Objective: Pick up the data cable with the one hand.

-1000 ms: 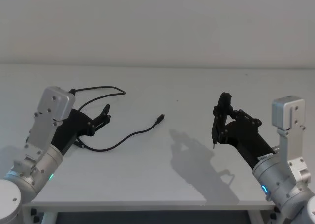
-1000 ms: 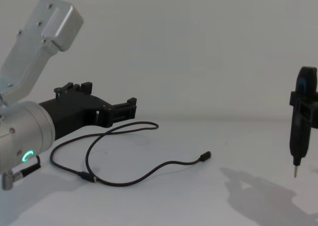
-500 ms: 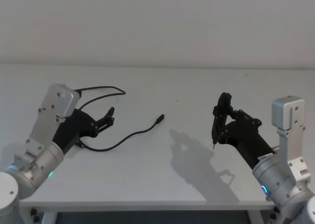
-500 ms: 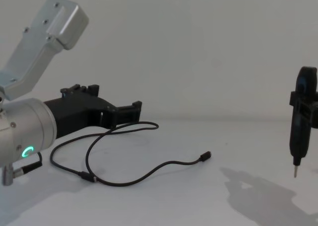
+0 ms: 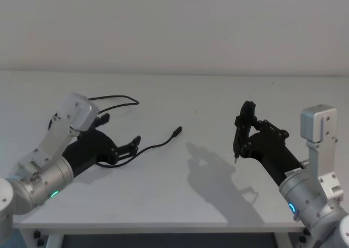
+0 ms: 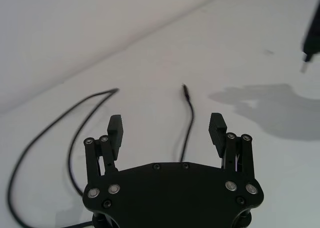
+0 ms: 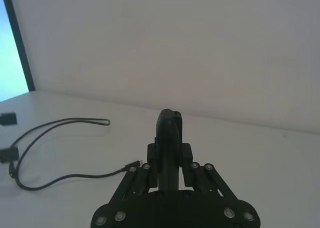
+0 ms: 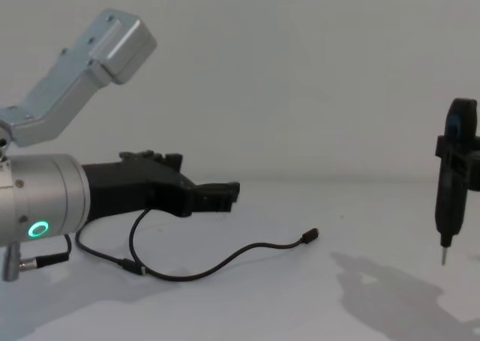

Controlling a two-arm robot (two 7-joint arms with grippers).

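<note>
While left gripper hovers low, fingers wide over the data cable at left-centre of tabletop, likely lining up the pinch, right gripper idles at right, clamping a black thin-tipped tool.

This is looking like a robotics lab or test bay rather than a home. A plain white surface is running back to an equally plain pale wall. Two metal-and-black robot arms are hovering over it, the left arm and the right arm, each glowing with a small status ring. The right gripper is clasping a black tool with a thin metal tip. A bright bluish pane is showing beside a dark frame (what kind of pane cannot be told).
</note>
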